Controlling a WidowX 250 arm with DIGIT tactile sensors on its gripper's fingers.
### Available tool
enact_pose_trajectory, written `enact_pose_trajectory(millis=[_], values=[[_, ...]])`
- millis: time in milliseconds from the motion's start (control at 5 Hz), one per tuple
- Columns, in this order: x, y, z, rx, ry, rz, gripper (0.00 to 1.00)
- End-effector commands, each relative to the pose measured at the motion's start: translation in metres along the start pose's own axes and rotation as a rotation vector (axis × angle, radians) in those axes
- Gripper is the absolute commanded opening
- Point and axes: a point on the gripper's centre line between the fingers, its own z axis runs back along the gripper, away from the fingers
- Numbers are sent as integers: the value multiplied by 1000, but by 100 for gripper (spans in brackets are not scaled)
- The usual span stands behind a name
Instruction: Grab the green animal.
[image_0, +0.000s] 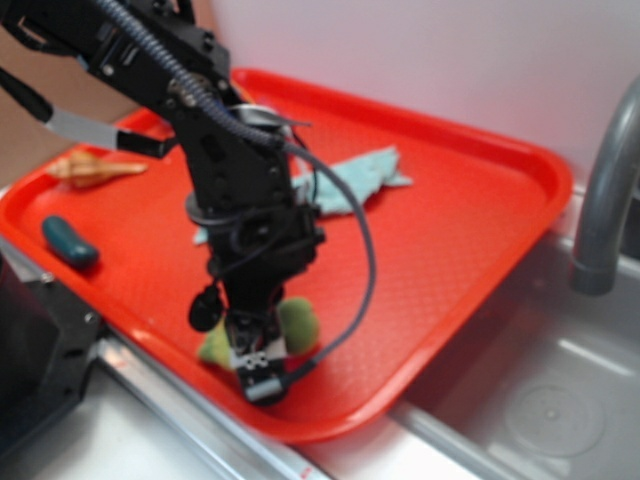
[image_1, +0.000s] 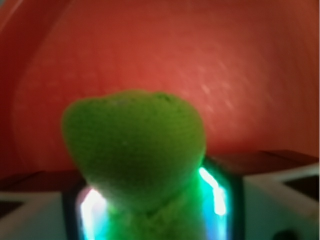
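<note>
while the hand (image_0: 256, 362) sits low over the near edge of the red tray (image_0: 470, 215), the green animal (image_0: 297, 322) is right there between its fingers, and the wrist view fills up with that round green head (image_1: 134, 145), blurred and very close, lit pads (image_1: 212, 187) glowing on either side of it. the fingers look drawn in against the toy from both flanks, so i'd call it a closed grip on the plush, though the blur leaves a little doubt about how firm it is. to do this well, i'd want the squeeze to land on the body rather than the smooth head, since soft fuzz compresses and a shallow pinch could slip out on the lift; a straight, slow rise would be the safe call, minding the looped cable (image_0: 365, 270) hanging beside the toy. around it, the tray carries a light-blue rag (image_0: 355, 180) further back, a dark teal bean shape (image_0: 69, 243) off to the left and a pale shell-like piece (image_0: 95, 170) at the far left. the tray rests on a metal tabletop (image_0: 560, 410) with a sink basin to the right and a grey faucet (image_0: 610, 190) arching at the right edge, a pale wall behind.
</note>
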Motion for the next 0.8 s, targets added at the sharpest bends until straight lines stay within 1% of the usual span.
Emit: enact_pose_trajectory(millis=[0, 200, 400, 600], values=[[-63, 6, 58, -62, -13, 292, 0], [-114, 19, 104, -137, -65, 535, 0], [-118, 35, 146, -132, -83, 652, 0], [-104, 63, 162, -109, -67, 701, 0]])
